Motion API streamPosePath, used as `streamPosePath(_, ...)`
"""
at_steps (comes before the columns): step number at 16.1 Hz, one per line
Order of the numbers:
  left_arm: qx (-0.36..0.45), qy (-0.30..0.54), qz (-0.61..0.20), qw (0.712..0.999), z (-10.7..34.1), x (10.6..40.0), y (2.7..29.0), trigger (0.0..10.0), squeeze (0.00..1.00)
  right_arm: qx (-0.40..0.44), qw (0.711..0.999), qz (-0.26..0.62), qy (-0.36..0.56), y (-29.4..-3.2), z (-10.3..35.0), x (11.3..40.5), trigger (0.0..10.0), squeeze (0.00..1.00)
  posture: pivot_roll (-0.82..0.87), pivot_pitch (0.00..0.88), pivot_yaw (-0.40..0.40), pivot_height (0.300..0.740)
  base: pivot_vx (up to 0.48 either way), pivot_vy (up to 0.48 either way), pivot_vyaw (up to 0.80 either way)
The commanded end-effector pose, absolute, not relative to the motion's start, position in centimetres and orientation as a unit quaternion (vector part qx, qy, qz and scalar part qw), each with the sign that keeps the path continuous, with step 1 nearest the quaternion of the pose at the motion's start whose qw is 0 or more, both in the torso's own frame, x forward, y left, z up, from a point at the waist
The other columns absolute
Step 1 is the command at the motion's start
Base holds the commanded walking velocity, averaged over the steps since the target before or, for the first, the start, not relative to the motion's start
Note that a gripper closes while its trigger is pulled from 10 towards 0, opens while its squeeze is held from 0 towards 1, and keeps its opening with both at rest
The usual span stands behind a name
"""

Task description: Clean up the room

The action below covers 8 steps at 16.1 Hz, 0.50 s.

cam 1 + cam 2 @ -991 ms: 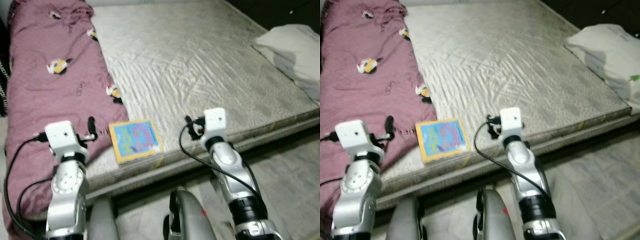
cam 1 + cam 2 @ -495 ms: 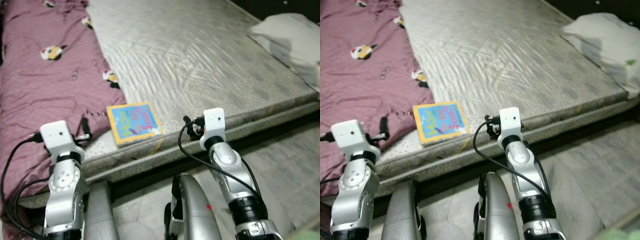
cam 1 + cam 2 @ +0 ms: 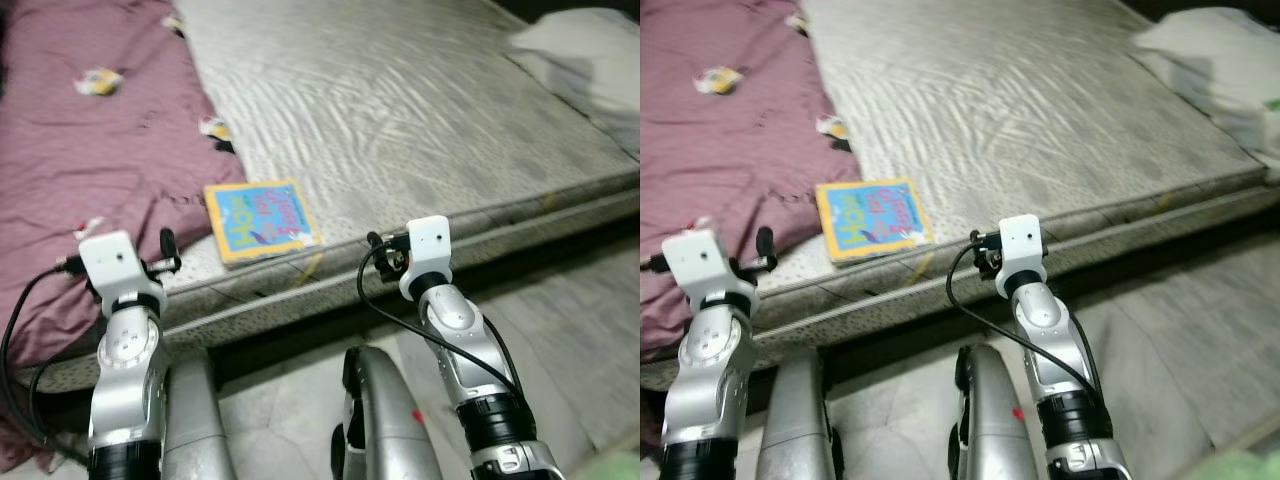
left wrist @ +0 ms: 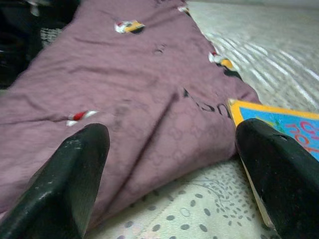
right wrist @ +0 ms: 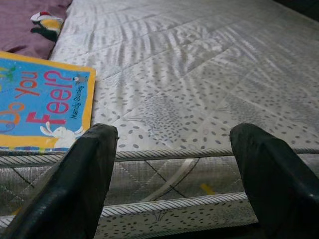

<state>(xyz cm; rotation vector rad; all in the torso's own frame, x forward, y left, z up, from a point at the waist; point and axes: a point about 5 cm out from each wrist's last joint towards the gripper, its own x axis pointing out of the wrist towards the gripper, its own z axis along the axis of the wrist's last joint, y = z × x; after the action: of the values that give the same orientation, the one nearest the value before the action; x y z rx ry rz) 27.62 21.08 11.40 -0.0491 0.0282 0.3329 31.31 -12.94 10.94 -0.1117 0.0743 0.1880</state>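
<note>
A blue picture book with a yellow border (image 3: 259,220) lies flat near the front edge of the grey quilted mattress (image 3: 400,110), right beside the maroon blanket (image 3: 90,150). My left gripper (image 4: 172,164) is open in front of the mattress edge, aimed at the blanket and the book's corner (image 4: 279,127). My right gripper (image 5: 172,169) is open too, level with the mattress edge, with the book (image 5: 42,107) off to one side. Neither gripper holds anything, and both are short of the bed.
A white pillow (image 3: 585,50) lies at the bed's far right corner. The maroon blanket with small cartoon prints covers the bed's left side. Grey tiled floor (image 3: 560,330) runs along the front of the bed. My own legs (image 3: 385,420) stand below.
The whole view has shifted: the bed and book sit further up and away in the picture, with more floor showing. Both arms keep the same pose, fingers still open.
</note>
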Motion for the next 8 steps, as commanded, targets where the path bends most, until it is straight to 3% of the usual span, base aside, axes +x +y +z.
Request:
streamPosePath(1,-0.033,0.024,0.171,0.984,10.9,27.8,21.6,10.0,0.00,-0.060,0.993,0.094,0.039,-13.4,11.1,30.9,10.0,0.00,-0.02,0.149,-0.088,0.504,0.000,0.000,0.00)
streamPosePath(8,-0.070,0.032,0.138,0.987,10.3,29.7,20.1,10.0,0.00,-0.064,0.990,0.119,0.036,-14.3,12.4,28.0,10.0,0.00,-0.11,0.237,-0.126,0.469,0.000,0.000,0.00)
